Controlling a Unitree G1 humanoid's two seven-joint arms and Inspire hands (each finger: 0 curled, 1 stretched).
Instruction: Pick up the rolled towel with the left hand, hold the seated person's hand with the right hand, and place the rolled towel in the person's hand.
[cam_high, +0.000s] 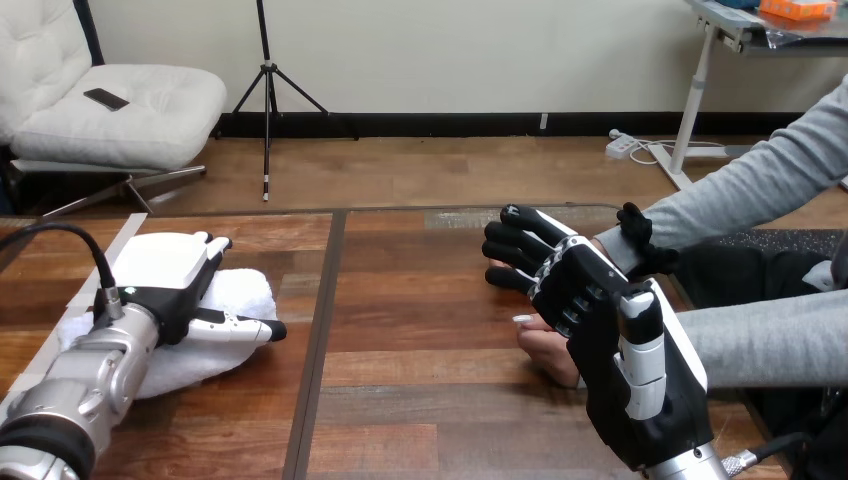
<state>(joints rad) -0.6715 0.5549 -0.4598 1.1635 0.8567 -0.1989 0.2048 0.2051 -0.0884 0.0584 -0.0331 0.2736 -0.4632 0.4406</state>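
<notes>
— The left hand (170, 275) first: what is it doing?

— It lies on top of the white rolled cloth towel (245, 292), at the view's left. Its fingers (215, 244) reach fairly straight over the towel's far side, and its thumb stretches out along the near right side. Nothing is clenched round the roll, so the hand is released and rests on it.

— And where is the towel?

— It is down on the brown wooden plank table (420, 400), close to the table's left edge, where a pale strip (122, 238) runs along the wood. The towel's right end stops just short of the dark seam (322, 300) that crosses the top from near edge to far edge.

— What about the other side?

— The right hand (600, 300) is raised at the view's right with its palm toward the camera, reaching up and to the left. The person's hand (548, 350) shows just beneath it, low over the wood. The person's forearm (770, 345) comes in from the right edge behind it. The right hand does not grasp the person's hand but only hovers over it.

— How much room is there between the two hands?

— A broad stretch of bare wood runs from the seam to the right hand. It is open from the near edge to the far edge of the table.
</notes>
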